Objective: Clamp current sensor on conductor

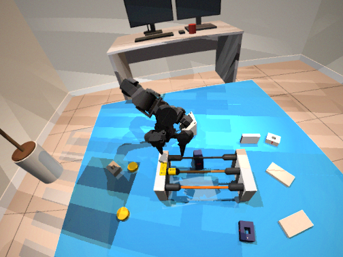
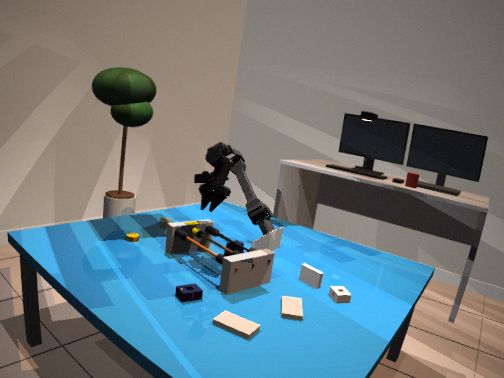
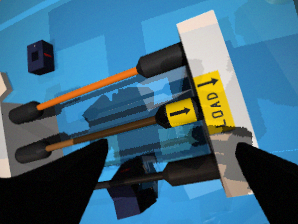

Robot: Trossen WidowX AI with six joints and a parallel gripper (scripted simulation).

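Note:
The conductor marked LOAD (image 1: pixel 201 171) (image 3: pixel 112 131) is the brown middle rod of three on a rack. Its yellow arrow sleeve (image 1: pixel 172 171) (image 3: pixel 180 111) sits at the end by the yellow LOAD label (image 1: pixel 163 168) (image 3: pixel 213 102). A dark blue block (image 1: pixel 198 164) (image 3: pixel 125 196) with a red mark, perhaps the sensor, stands at the black back rod (image 1: pixel 210 157) (image 3: pixel 159 176); whether it is open or touches the rod is unclear. My gripper (image 1: pixel 172 154) (image 2: pixel 208 208) (image 3: pixel 171 146) is open and empty above the rack's LOAD end.
The rack's other end wall (image 1: pixel 246 173) (image 2: pixel 247 272) stands opposite. A dark block with a hole (image 1: pixel 251 226) (image 2: pixel 189 293) (image 3: pixel 40 57) lies in front. Pale blocks (image 1: pixel 280 174) (image 1: pixel 250 139) are on the right; yellow discs (image 1: pixel 122 213) (image 1: pixel 133 166) and a grey-beige block (image 1: pixel 113 168) are on the left.

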